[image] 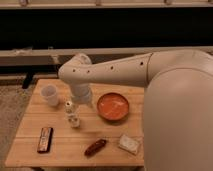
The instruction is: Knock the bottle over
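The bottle (73,119) is small, slim and pale with a white cap. It stands upright on the wooden table (30,125), left of the middle. My gripper (80,98) is at the end of the big white arm that reaches in from the right. It hangs just above and behind the bottle, close to its cap. The arm's wrist covers part of the gripper.
A white cup (49,95) stands at the back left of the table. An orange-red bowl (112,106) sits right of the bottle. A dark flat bar (45,139), a reddish-brown oblong thing (95,147) and a pale packet (129,144) lie along the front.
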`<action>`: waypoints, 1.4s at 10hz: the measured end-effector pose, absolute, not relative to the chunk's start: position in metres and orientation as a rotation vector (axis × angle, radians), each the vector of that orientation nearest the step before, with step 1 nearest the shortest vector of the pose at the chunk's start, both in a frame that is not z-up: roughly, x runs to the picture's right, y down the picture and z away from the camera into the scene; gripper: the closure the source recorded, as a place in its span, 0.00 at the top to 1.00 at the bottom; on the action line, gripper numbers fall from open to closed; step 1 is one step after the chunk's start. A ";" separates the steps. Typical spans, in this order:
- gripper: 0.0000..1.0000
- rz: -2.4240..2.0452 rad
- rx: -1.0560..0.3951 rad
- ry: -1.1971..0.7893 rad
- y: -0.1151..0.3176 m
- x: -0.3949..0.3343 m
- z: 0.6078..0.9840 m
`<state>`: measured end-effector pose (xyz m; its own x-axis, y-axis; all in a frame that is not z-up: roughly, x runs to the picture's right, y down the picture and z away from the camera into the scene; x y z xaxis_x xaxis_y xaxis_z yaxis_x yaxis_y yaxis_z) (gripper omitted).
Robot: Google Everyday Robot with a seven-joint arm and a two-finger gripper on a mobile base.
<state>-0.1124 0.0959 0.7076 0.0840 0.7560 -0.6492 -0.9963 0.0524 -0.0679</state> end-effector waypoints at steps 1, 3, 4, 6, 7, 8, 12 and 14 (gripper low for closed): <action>0.65 1.425 -0.584 0.514 0.095 -0.111 0.708; 0.65 1.420 -0.585 0.511 0.093 -0.114 0.710; 0.65 1.418 -0.585 0.511 0.092 -0.115 0.711; 0.65 1.416 -0.583 0.510 0.089 -0.116 0.713; 0.65 1.415 -0.583 0.509 0.088 -0.117 0.714; 0.65 1.412 -0.583 0.508 0.086 -0.120 0.715; 0.65 1.403 -0.580 0.504 0.080 -0.126 0.719; 0.65 1.396 -0.580 0.503 0.078 -0.131 0.721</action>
